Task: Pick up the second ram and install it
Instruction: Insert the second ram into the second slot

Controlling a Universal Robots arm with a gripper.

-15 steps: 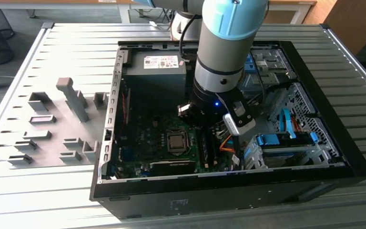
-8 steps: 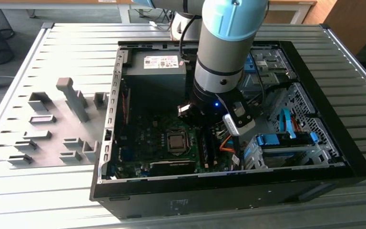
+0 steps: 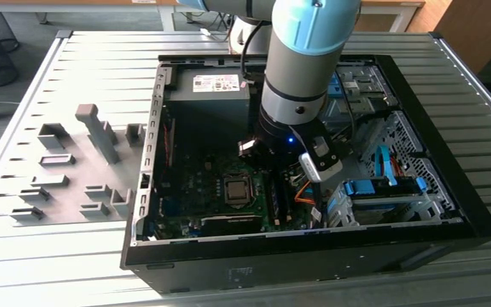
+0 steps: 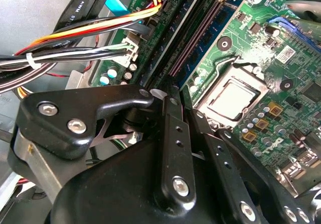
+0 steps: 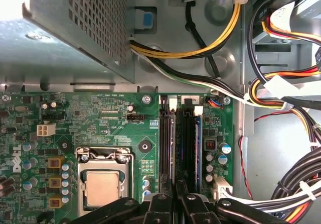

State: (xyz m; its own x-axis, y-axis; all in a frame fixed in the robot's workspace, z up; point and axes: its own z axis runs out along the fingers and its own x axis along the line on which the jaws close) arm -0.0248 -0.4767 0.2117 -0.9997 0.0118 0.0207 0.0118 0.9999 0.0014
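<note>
While the pincer (image 5: 175,196) hovers over the motherboard (image 5: 115,118) slots, its grip seems narrow.

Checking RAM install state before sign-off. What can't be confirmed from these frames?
- Exterior view: the arm covers the far ends of the motherboard slots.
- First wrist view: the end effector hides the near ends of the slots; full seating of the second ram unclear.
- Second wrist view: the end effector hides part of the slots.

green motherboard (image 5: 125,133), black tool (image 5: 173,204), yellow and orange cables (image 5: 220,33)
</note>
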